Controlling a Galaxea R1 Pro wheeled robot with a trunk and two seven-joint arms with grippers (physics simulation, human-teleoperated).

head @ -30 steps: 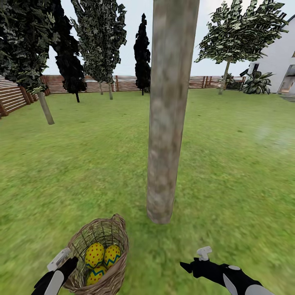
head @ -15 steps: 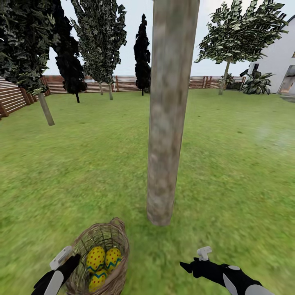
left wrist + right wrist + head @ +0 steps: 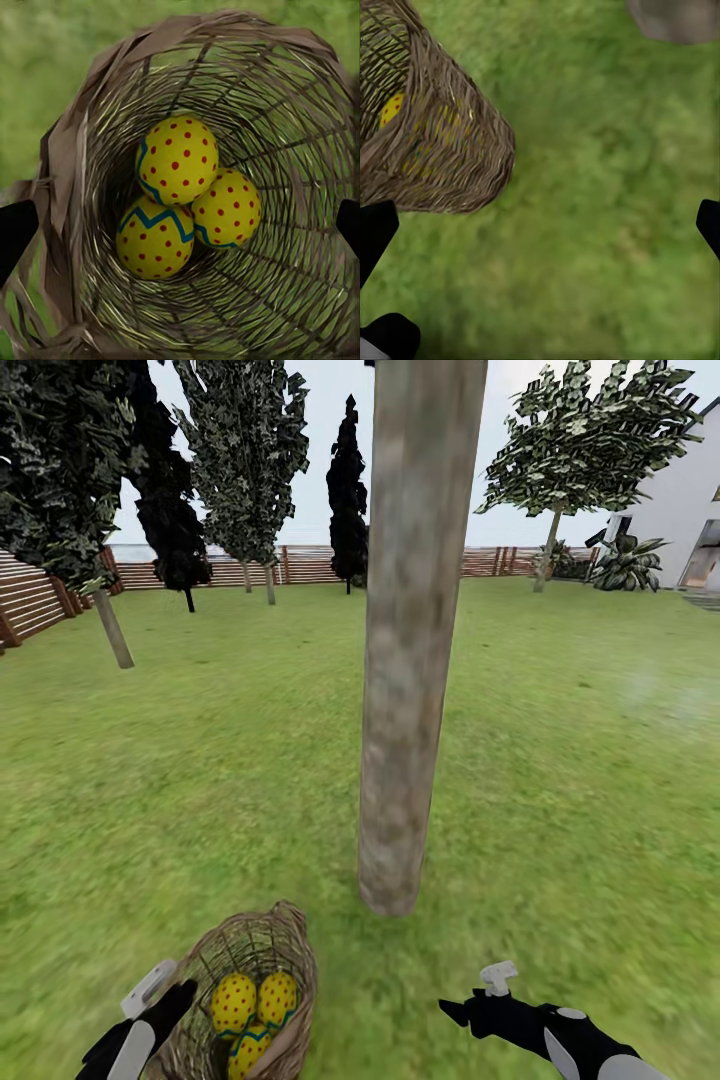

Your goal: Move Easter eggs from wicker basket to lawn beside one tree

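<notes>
The wicker basket [image 3: 285, 960] stands on the lawn [image 3: 560, 780] just in front of me, left of the thick grey-brown tree [image 3: 408, 690]. Three yellow Easter eggs [image 3: 233, 1002] with red dots lie together in its bottom. In the left wrist view the eggs [image 3: 176, 159] sit deep inside the basket [image 3: 300, 112]. My left gripper [image 3: 160, 1000] is at the basket's left rim, and its open fingers [image 3: 15, 236] flank the mouth. My right gripper [image 3: 468, 1005] hovers open over bare grass to the right of the basket [image 3: 442, 150], with the tree's base [image 3: 679, 19] beyond it.
A brown slatted fence [image 3: 40, 595] closes the garden at the back and left. Thin-trunked and dark narrow trees [image 3: 348, 490] stand far off, and a white house [image 3: 680, 500] is at the right. Open grass lies all round the trunk.
The basket has dropped lower in the head view, nearer to me, and the eggs have shifted inside it. The whole view has slid down slightly. The right arm holds its place.
</notes>
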